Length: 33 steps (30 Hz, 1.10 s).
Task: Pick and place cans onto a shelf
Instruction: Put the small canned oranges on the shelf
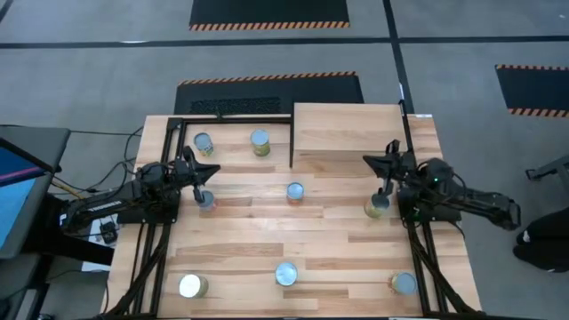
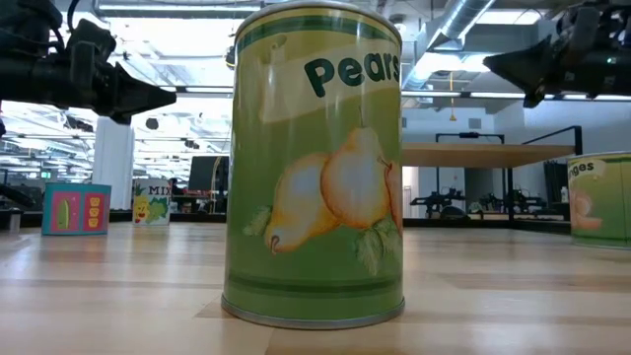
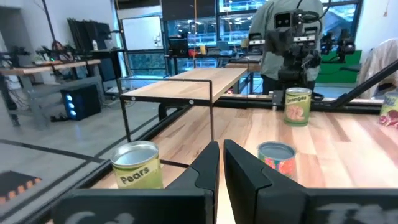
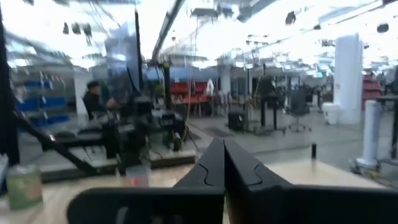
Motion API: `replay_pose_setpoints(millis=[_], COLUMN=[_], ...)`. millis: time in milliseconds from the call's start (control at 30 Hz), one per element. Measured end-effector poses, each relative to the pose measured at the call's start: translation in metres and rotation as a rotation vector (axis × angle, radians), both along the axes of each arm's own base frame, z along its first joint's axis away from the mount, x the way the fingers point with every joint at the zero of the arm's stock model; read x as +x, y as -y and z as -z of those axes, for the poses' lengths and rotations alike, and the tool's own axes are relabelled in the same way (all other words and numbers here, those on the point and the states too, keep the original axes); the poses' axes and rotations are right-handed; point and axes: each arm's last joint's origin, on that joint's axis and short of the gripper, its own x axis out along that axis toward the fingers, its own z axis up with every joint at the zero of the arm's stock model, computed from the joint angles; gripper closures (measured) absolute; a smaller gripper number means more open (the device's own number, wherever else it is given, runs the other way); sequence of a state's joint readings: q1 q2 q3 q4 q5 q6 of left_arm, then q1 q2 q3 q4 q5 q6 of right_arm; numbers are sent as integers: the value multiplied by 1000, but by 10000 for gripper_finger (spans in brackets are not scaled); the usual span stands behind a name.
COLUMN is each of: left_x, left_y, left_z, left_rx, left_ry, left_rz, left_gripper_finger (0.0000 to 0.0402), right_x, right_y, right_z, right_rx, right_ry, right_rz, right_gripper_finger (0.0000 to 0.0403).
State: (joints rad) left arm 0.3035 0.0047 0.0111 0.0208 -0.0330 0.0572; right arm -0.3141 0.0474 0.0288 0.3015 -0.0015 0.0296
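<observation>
Several cans stand upright on the plank table: two at the far left point(image 1: 204, 142) point(image 1: 260, 142), one in the middle point(image 1: 295, 192), one beside each gripper point(image 1: 206, 200) point(image 1: 377, 207), and three along the near edge point(image 1: 191, 286) point(image 1: 285, 274) point(image 1: 403, 284). The light-wood shelf point(image 1: 347, 133) stands at the far right and holds no can. My left gripper point(image 1: 214, 169) hovers shut and empty above the table's left part, pointing right point(image 3: 221, 158). My right gripper point(image 1: 368, 161) hovers shut and empty by the shelf's near edge, pointing left point(image 4: 224, 155).
A Pears can point(image 2: 315, 168) fills the low view, close to the near edge. The shelf's thin black frame point(image 3: 211, 118) stands ahead of my left gripper. A black frame point(image 1: 240, 117) runs along the far left edge. Cables lie off the table's left side.
</observation>
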Motion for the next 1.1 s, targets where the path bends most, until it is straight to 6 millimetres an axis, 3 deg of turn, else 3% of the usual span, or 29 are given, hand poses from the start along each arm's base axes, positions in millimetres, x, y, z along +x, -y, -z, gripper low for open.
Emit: replay_pose_setpoints(millis=[267,667,900,1100], left_x=[0,-1,-1,-1], left_y=[1,-1,-2,-2], left_z=[0,-1,-3,-2], left_rx=[42,109,116,160], left_ry=[-15,-33,-18,-38], left_rz=[24,-53,-91,-94], left_gripper_finger=[401,401,401,401], right_x=[10,34,58,89], right_y=[0,-23,-42,-49], right_z=[-2,-45,-60,-76], right_rx=[-26,-221,-310,-221], right_ry=[-89,-147,-179,-243], right_rz=[-14,-156,-254,-283], right_gripper_finger=[398,386,384,374])
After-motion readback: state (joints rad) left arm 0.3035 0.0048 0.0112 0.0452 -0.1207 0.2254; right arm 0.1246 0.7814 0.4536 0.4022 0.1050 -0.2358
